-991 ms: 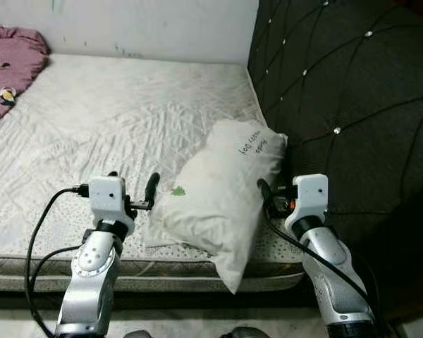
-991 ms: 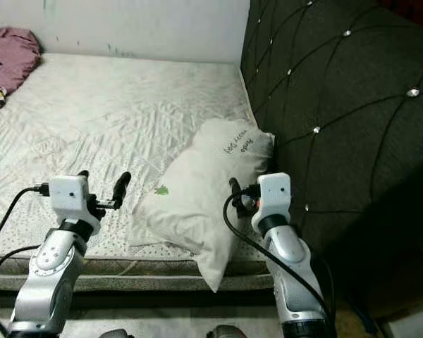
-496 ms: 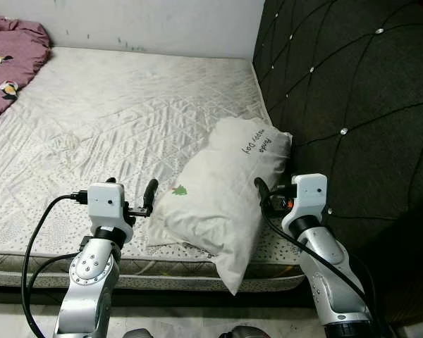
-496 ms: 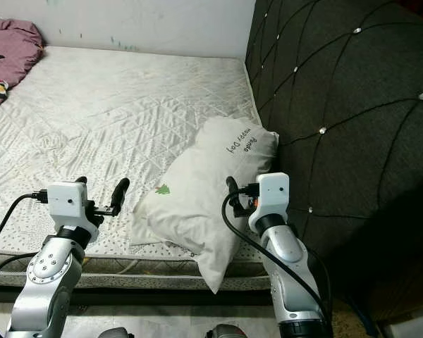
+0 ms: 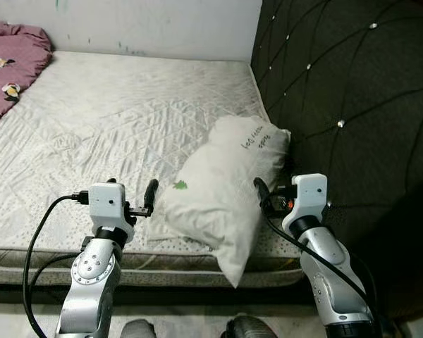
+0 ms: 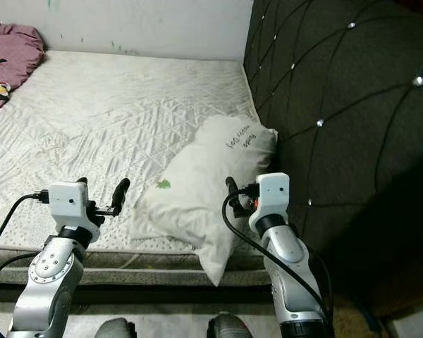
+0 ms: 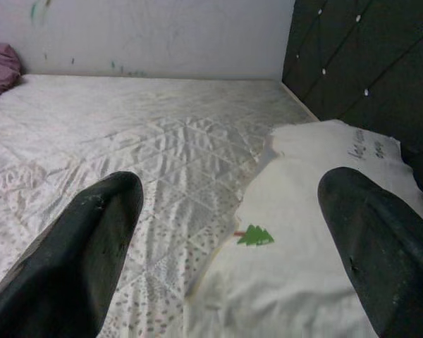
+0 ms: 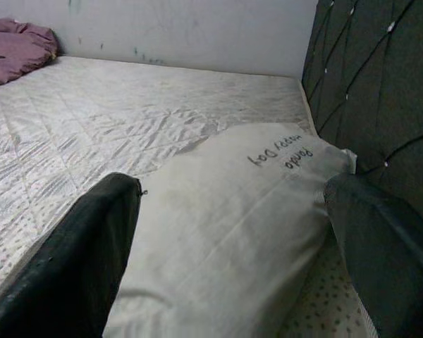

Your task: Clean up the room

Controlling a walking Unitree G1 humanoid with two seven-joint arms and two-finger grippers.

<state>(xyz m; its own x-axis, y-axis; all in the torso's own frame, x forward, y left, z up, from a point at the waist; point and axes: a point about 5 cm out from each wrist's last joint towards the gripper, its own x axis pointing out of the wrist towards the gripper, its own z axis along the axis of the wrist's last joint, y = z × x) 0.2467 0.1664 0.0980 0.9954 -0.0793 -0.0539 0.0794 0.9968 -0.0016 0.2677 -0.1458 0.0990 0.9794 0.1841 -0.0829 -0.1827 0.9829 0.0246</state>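
Nearest, left gripper [image 5: 142,199] and right gripper [image 5: 266,199], fingers spread wide, gripping nothing, flanking the plump white pillow with a small green tree print [image 5: 222,190]. Pillow askew on the quilted white mattress [image 5: 120,120], one corner overhanging the near edge, beside the dark tufted headboard [image 5: 345,91]. Farther off, crumpled mauve blanket [image 5: 10,60]. Tidying seemingly barely begun; pillow unstraightened.

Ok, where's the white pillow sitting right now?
The white pillow lies on the mattress at its near right corner, against the dark tufted headboard, one corner overhanging the bed edge. It sits between the left pincer and right pincer.
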